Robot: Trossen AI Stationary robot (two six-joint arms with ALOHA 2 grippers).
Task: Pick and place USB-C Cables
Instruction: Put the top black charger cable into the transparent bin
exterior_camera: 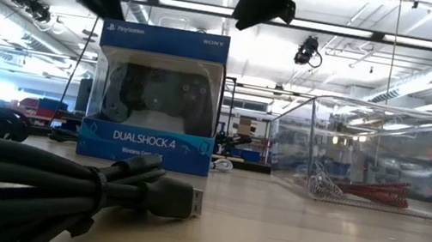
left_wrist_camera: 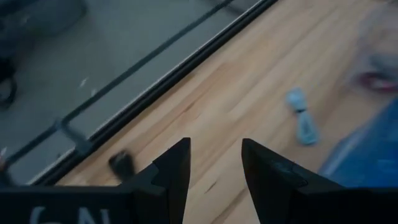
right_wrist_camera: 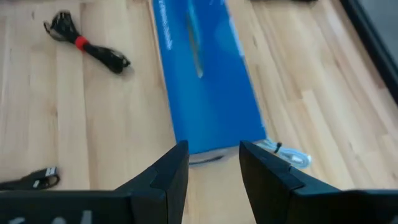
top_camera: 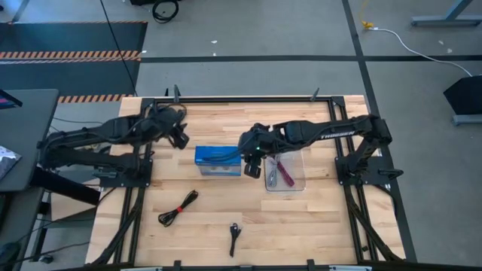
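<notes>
Our left gripper (left_wrist_camera: 214, 165) hangs above the far left part of the table (top_camera: 316, 218), fingers parted with bare wood showing between them and nothing held. Our right gripper (right_wrist_camera: 213, 168) hovers just beside the right end of the blue box (top_camera: 218, 160), its fingers likewise spread and empty.

Going left to right, we see a black cable with a red tie (top_camera: 177, 208) lying near the front left, well apart from the box, then a second black cable (top_camera: 234, 237) closer to the front edge. A pale grey cable (right_wrist_camera: 291, 156) peeks out past the box's corner; in the overhead picture the right arm covers it. Inside the clear tray (top_camera: 295, 183) to the right lie a magenta cable (top_camera: 286, 172) and a lighter, silvery-grey coil (top_camera: 271, 172).

From table height, a thick black cable (exterior_camera: 58, 187) fills the near left corner, cut off by the frame edge, and both grippers are cropped at the top. The left wrist picture is smeared along its right side, so the box and tray there are only colour patches.

We work on a light wooden table in a black frame, on a grey concrete floor with hazard-striped tape at the left. Beyond it we see a bright workshop with strip lights.
</notes>
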